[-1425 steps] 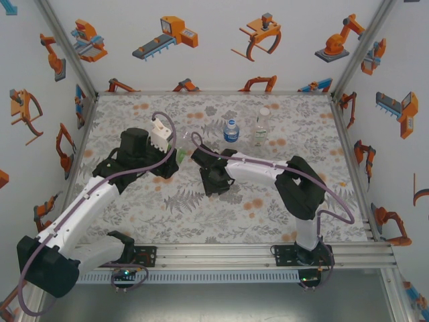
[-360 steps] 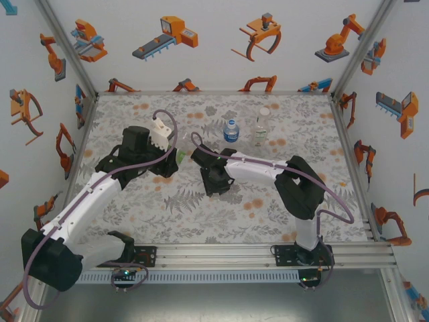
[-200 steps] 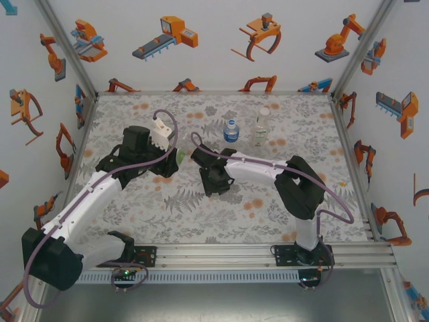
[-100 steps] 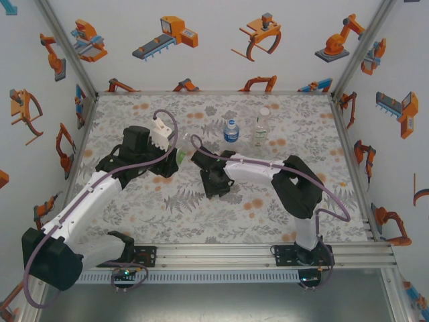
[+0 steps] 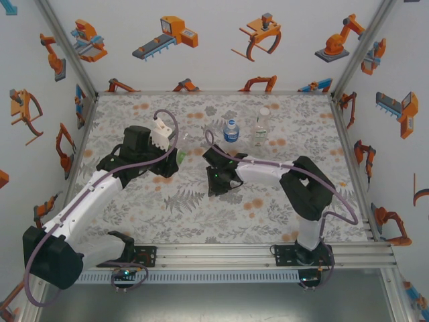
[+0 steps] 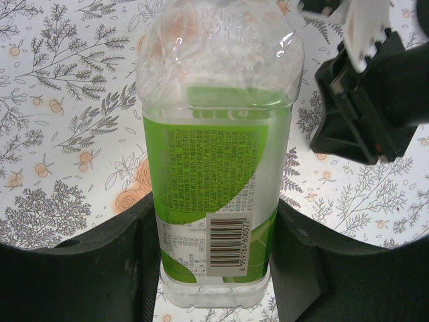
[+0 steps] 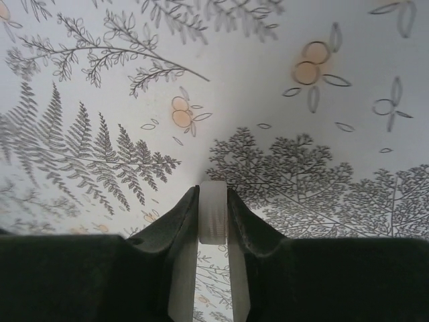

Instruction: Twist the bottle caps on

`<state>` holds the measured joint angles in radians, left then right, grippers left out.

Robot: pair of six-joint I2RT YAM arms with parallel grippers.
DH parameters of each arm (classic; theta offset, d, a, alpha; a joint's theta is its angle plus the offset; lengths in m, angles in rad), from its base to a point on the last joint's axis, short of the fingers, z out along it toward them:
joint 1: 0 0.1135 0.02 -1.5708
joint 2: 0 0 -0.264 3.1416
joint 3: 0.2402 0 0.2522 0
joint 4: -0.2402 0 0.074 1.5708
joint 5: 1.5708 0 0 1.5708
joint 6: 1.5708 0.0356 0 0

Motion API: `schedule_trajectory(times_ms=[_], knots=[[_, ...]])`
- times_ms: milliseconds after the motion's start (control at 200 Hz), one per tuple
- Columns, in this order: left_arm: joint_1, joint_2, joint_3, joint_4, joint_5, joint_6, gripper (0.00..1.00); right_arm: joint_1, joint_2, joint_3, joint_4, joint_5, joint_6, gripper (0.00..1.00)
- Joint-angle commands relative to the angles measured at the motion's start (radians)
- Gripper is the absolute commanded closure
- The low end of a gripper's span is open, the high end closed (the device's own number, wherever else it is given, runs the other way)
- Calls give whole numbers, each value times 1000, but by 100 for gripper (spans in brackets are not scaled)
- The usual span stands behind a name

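Observation:
My left gripper (image 6: 216, 228) is shut on the green-labelled bottle (image 6: 214, 134), gripping its lower body from both sides above the floral table. From above, that bottle (image 5: 181, 155) pokes out of the left gripper (image 5: 173, 161) at centre left. My right gripper (image 7: 213, 196) is shut on a small white ribbed bottle cap (image 7: 213, 213), held edge-on between the fingertips just over the table. In the top view the right gripper (image 5: 218, 184) sits a little right of the green bottle. The blue-labelled bottle (image 5: 231, 131) and the taller white-labelled bottle (image 5: 261, 131) stand upright behind.
Part of the right arm (image 6: 365, 100) shows as a black block close to the green bottle's right shoulder. Patterned walls enclose the table (image 5: 167, 215) on three sides. The metal rail (image 5: 221, 255) with both arm bases runs along the near edge.
The right arm has swung a little to the right, away from the green bottle, and its jaws have drawn tighter on the white cap. The left arm and its bottle have not moved.

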<state>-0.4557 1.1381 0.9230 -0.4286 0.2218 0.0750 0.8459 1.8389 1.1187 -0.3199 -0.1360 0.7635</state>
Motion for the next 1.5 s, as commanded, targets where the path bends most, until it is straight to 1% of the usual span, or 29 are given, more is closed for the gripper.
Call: schedule_trajectory(times_ms=[0, 105, 200, 305, 411, 501, 616, 681, 711, 781, 891, 1021, 1262, 1497], knots=[[7, 2, 36, -10, 18, -4, 86, -54, -69, -126, 142, -72, 87, 71], [7, 6, 37, -10, 20, -3, 86, -99, -144, -252, 210, -83, 134, 67], [8, 10, 39, -11, 25, -4, 86, -127, -204, -309, 204, -69, 145, 58], [8, 12, 40, -12, 26, -4, 86, -130, -256, -292, 120, -10, 113, 57], [6, 12, 40, -13, 25, -3, 86, -123, -266, -223, 2, 53, 59, 57], [6, 12, 40, -15, 23, -3, 86, -99, -247, -143, -105, 117, -6, 57], [7, 12, 39, -15, 23, -3, 86, -44, -198, -39, -214, 208, -79, 55], [8, 12, 40, -15, 23, -4, 86, -14, -164, 5, -241, 240, -116, 53], [7, 14, 41, -16, 23, -4, 86, -1, -150, 21, -248, 250, -126, 51], [7, 14, 42, -17, 22, -4, 86, 24, -123, 44, -243, 276, -150, 50], [7, 14, 42, -16, 23, -3, 86, 43, -90, 62, -232, 286, -147, 50], [8, 18, 42, -15, 23, -4, 86, 54, -56, 59, -207, 263, -129, 50], [10, 21, 44, -16, 27, -4, 87, 67, -33, 58, -196, 259, -119, 54], [10, 25, 45, -16, 31, -4, 86, 67, -9, 68, -193, 267, -121, 57]])
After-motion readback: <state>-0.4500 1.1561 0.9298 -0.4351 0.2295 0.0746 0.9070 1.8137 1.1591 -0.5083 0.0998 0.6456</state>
